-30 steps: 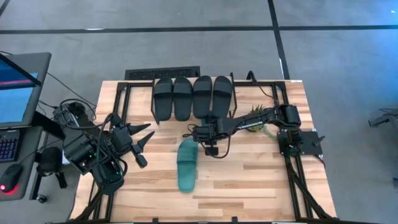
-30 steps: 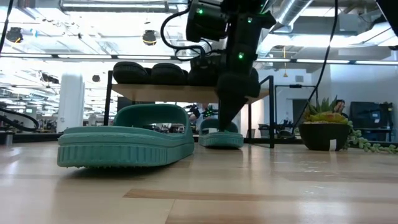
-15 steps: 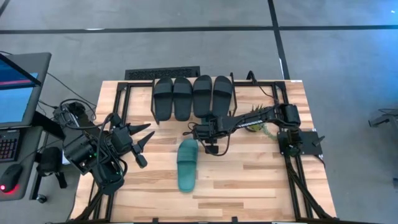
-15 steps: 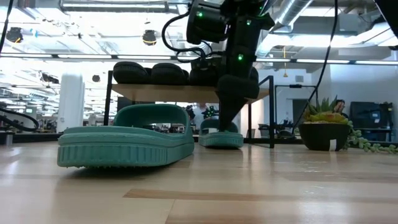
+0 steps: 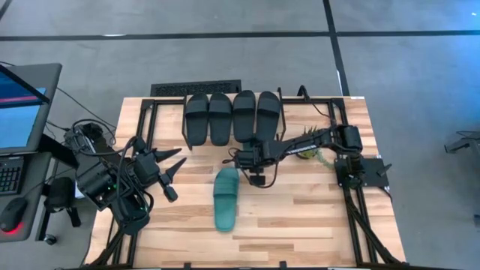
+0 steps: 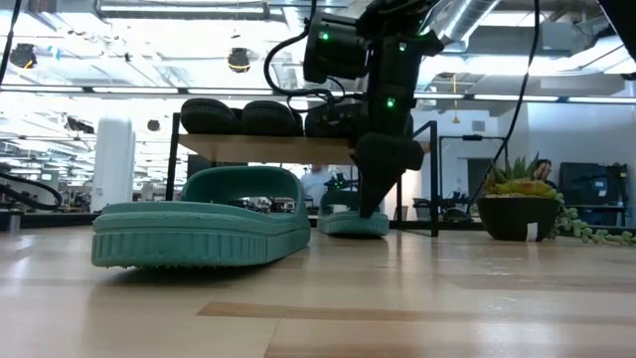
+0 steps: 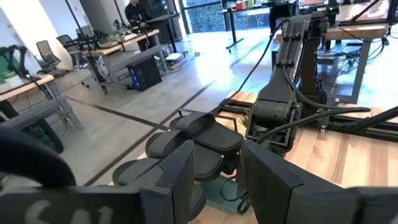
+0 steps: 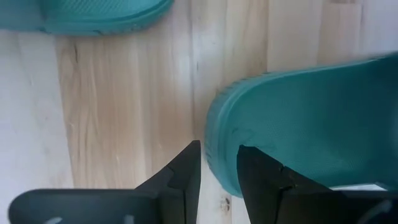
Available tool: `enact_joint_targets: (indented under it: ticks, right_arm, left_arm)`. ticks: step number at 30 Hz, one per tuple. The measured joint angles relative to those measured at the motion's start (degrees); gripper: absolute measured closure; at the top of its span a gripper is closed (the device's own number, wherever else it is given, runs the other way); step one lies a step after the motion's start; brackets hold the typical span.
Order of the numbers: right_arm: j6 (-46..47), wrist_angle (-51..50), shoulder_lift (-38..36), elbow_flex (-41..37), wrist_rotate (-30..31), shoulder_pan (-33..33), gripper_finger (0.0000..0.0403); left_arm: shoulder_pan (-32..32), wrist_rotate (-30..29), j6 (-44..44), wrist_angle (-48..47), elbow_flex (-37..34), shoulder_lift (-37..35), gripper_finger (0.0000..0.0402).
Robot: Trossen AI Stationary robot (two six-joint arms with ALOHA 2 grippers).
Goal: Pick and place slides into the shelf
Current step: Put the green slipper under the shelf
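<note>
High view: four black rubber slide sandals (image 5: 232, 117) sit side by side on the low light-wood plank shelf w/ thin black wire legs (image 5: 196, 145) at upper centre of the big wooden tabletop (image 5: 315, 217); the plank itself is mostly covered, only its front edge shows. One teal green rubber slide (image 5: 225, 198) lies flat on the tabletop at frame centre, well clear of the shelf. A second teal green slide (image 6: 350, 219) is almost fully hidden from above by the right arm; in the low view it shows centre frame, resting on the table under the shelf, partly blocked by the right gripper (image 6: 373, 207) coming down on it. Right wrist view: its two dark fingers (image 8: 186, 171) are nearly closed across the rim of that second teal slide (image 8: 311, 118), edge between them with a gap, so not yet gripping the slide; most of the sandal is cut off at the frame's right. Left gripper (image 5: 174, 166) hangs over the left part of the table, fingers spread apart w/ nothing between them. Left wrist view is half blocked by its own fingers (image 7: 180, 171); black slides (image 7: 199, 140) visible beyond. A small potted plant (image 6: 517, 204) stands at right in the low view; from above the arm covers most of it.
</note>
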Motion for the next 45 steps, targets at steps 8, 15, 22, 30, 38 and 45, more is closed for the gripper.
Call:
enact_joint_targets:
  ticks: [8,15,22,30,38,45]
  right_arm:
    - [0.1,0.8,0.0,0.0,0.1,-0.8,0.031]
    - [-0.4,1.8,0.0,0.0,-0.3,-0.6,0.031]
    - [-0.4,2.9,0.0,0.0,-0.4,-0.6,0.031]
    - [-0.3,4.4,0.0,0.0,-0.3,-0.6,0.031]
    - [-0.2,4.3,0.0,0.0,-0.2,-1.0,0.0325]
    - [-0.3,4.5,0.0,0.0,-0.3,-1.4,0.0333]
  left_arm:
    - [0.0,-0.8,0.1,-0.5,0.0,0.0,0.028]
    - [0.0,-0.8,0.1,-0.5,0.0,0.0,0.028]
    - [0.0,-0.8,1.0,-0.5,0.0,0.0,0.028]
    - [0.0,-1.1,1.2,-0.5,0.0,0.0,0.028]
    - [0.0,-1.1,1.1,-0.5,0.0,0.0,0.028]
    - [0.0,-1.1,0.7,-0.5,0.0,0.0,0.028]
